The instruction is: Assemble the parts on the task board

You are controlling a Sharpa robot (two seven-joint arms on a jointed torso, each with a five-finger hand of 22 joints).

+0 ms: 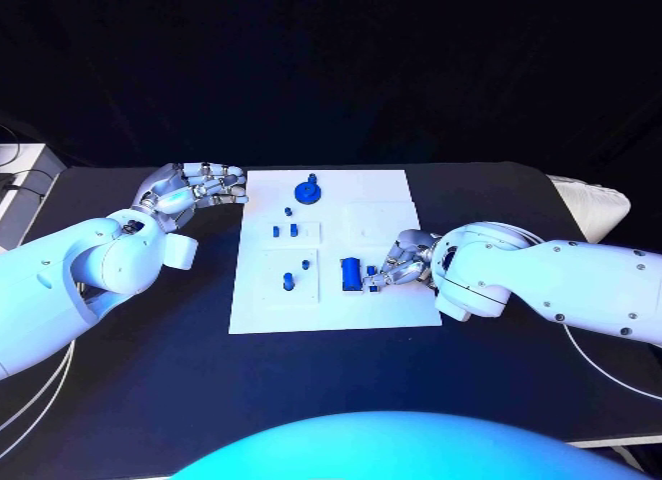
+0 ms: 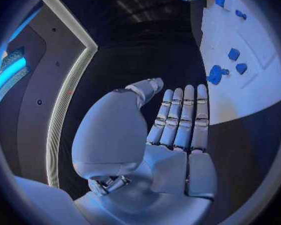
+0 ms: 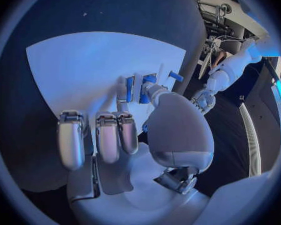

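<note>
The board sits mid-table with most parts loose: a round part at its 12 o'clock, small ones toward 9. Little looks assembled yet. The right hand, at the board's 3 o'clock, curls its fingers above the board near a block; a firm grip I cannot tell. The left hand waits at 10 o'clock, fingers straight and together, holding nothing.

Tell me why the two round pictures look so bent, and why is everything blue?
Wrist views: fisheye lenses, so the board edges curve and each picture is a circle in a dark frame. Head view: straight lines stay straight; bluish light washes over the board and arms, and the surroundings fall into darkness.
</note>
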